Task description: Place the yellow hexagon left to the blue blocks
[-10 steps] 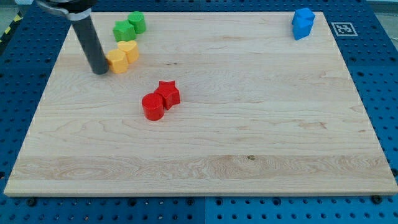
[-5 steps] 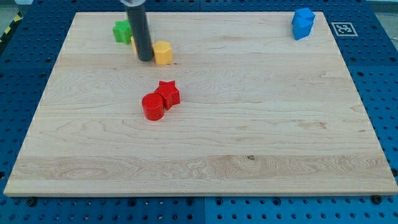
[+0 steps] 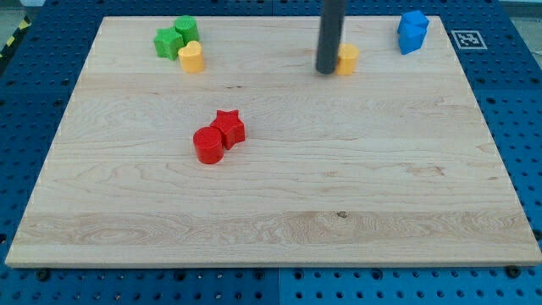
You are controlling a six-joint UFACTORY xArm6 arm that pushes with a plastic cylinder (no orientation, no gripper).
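Note:
The yellow hexagon (image 3: 348, 59) lies on the wooden board near the view's top, right of centre. My tip (image 3: 327, 70) touches its left side; the dark rod rises from there out of the view's top. The blue blocks (image 3: 412, 31) sit together at the board's top right corner, a short way right of and above the hexagon. The rod hides part of the hexagon's left edge.
A second yellow block (image 3: 192, 57) lies at the top left beside two green blocks (image 3: 176, 36). A red cylinder (image 3: 207, 146) and a red star (image 3: 229, 127) touch each other left of the board's (image 3: 271, 246) centre.
My tip has slid far to the right, pushing the yellow hexagon from the top left group toward the blue blocks. The other yellow block stayed by the green blocks.

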